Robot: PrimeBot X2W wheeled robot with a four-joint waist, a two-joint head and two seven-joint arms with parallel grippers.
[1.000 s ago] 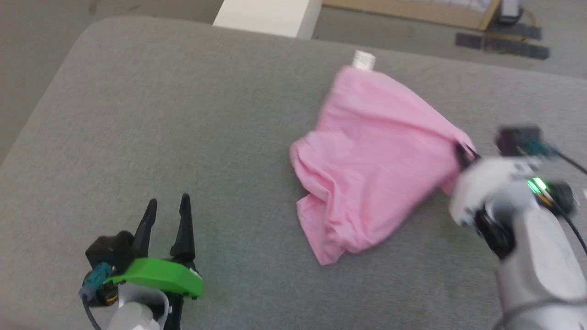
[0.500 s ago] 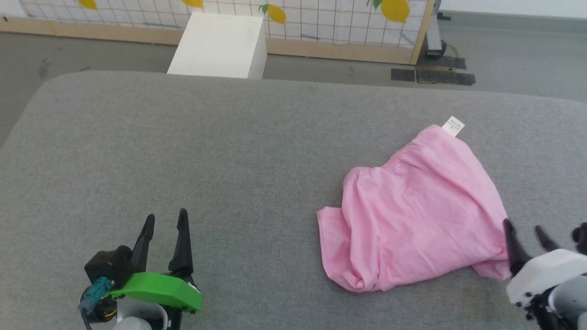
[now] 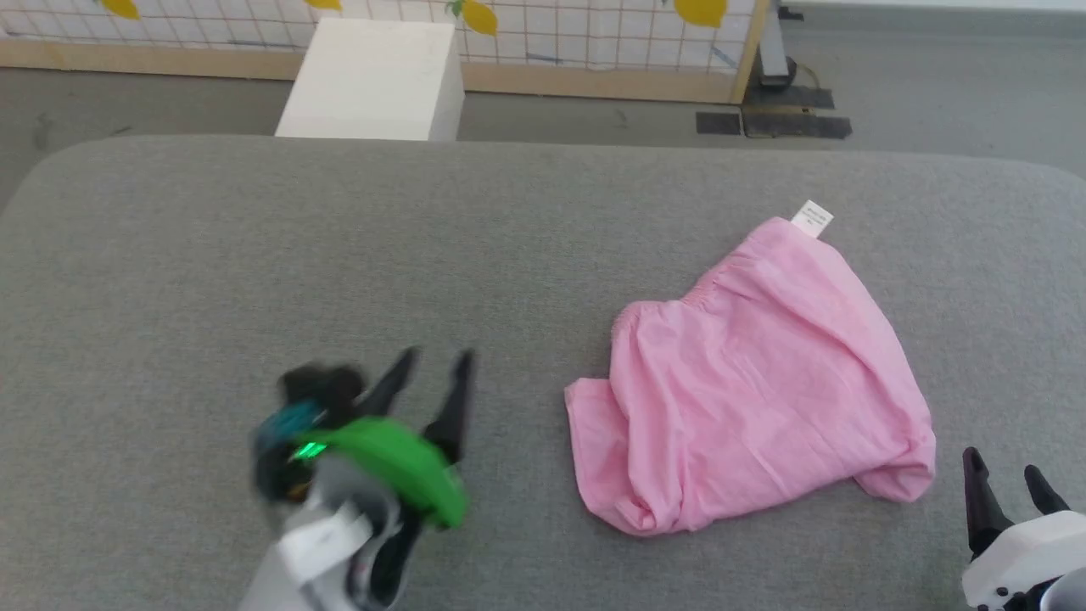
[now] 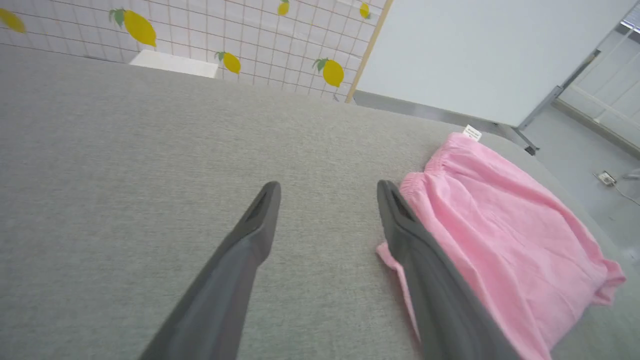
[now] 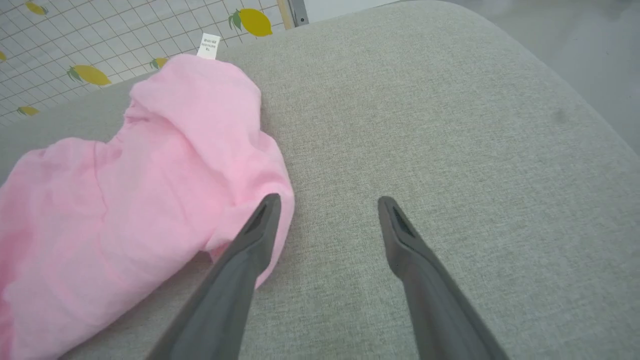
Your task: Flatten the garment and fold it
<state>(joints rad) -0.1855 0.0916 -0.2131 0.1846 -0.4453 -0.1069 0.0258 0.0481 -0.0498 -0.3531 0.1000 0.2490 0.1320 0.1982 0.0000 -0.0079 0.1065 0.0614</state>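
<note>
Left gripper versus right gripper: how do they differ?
The left gripper looks blurred and stands left of the garment; the right gripper is sharp, by the garment's near right corner. The left gripper carries a green cover; the right gripper's is white. Both are open; neither holds the garment.

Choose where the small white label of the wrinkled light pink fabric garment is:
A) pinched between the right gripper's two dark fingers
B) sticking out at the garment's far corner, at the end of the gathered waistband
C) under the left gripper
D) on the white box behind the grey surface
B: the small white label juts out from the far corner of the light pink garment, at the end of its gathered waistband.
</note>
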